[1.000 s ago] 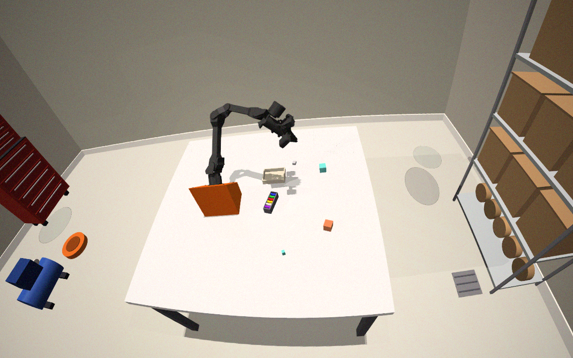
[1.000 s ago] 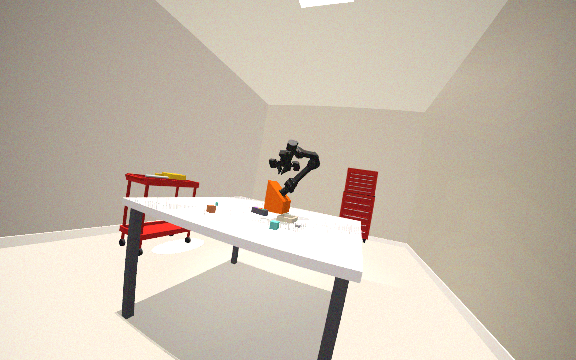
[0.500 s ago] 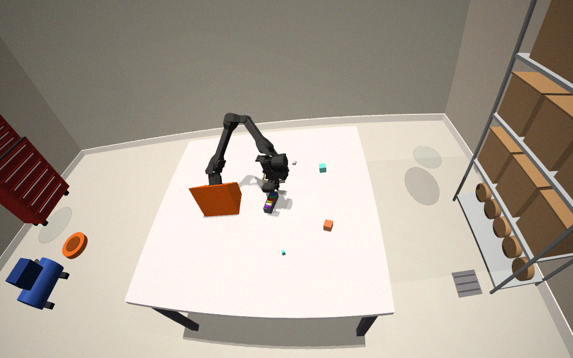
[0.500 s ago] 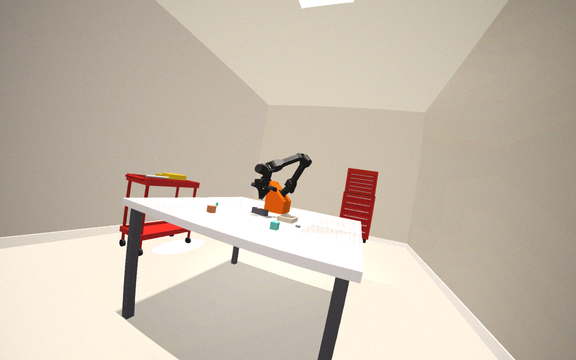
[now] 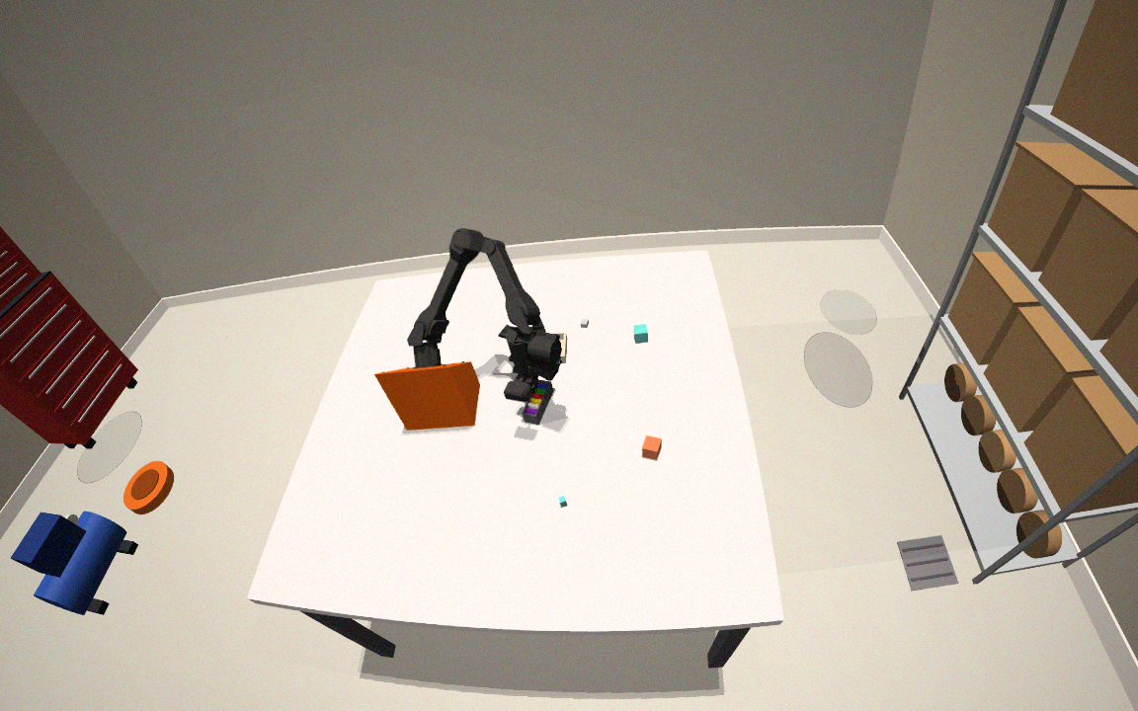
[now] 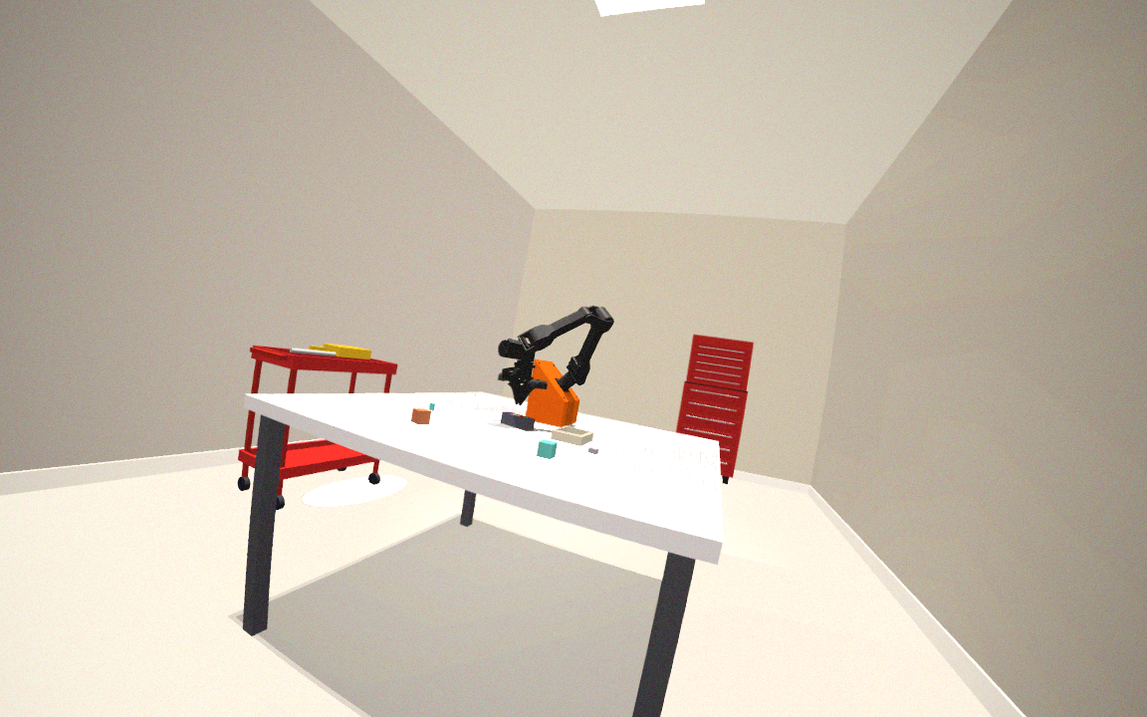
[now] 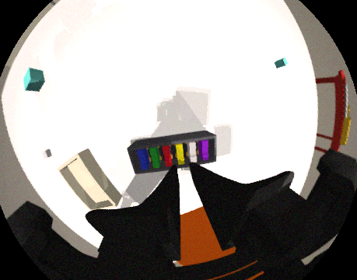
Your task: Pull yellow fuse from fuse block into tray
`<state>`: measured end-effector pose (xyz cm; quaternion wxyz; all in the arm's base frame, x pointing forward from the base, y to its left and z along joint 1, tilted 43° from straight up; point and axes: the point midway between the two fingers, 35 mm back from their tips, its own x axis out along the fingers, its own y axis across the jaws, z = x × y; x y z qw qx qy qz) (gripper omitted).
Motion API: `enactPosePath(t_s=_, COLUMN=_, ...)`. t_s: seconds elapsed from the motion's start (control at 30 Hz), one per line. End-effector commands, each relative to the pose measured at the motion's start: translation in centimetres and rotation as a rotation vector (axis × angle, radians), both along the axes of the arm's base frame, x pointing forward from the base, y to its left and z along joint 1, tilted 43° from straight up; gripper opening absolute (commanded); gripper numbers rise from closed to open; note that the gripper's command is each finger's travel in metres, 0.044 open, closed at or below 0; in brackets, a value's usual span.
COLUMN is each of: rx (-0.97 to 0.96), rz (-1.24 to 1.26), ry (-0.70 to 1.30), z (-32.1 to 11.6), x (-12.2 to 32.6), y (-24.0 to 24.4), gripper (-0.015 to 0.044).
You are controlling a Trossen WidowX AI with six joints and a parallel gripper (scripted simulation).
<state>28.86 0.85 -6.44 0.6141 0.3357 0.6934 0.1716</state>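
White table (image 6: 471, 463), black arm (image 6: 560, 334) bent over fuse block (image 6: 517, 418), beige tray (image 6: 573, 435) beside

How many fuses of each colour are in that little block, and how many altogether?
In the fuse block, wrist view:
Blue fuse: 1
Green fuse: 1
Red fuse: 1
Yellow fuse: 1
White fuse: 1
Purple fuse: 1
Total: 6
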Motion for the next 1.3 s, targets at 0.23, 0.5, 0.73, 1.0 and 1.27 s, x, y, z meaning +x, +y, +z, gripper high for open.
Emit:
enactPosePath(t_s=0.23, rx=0.002, rz=0.002, ry=0.009, z=-1.0, x=-0.2, y=0.8, gripper=0.0063)
enactPosePath(t_s=0.5, rx=0.002, rz=0.002, ry=0.009, z=-1.6, x=-0.2, y=1.3, gripper=0.0063)
enactPosePath(t_s=0.73, rx=0.003, rz=0.002, ry=0.009, z=-2.1, x=-0.2, y=1.8, gripper=0.0063)
enactPosePath(t_s=1.0, rx=0.003, rz=0.002, ry=0.009, z=-2.2, x=-0.2, y=2.0, gripper=0.0063)
enactPosePath(t_s=1.27, rx=0.003, rz=0.002, ry=0.009, z=-2.5, x=-0.3, y=2.2, gripper=0.0063)
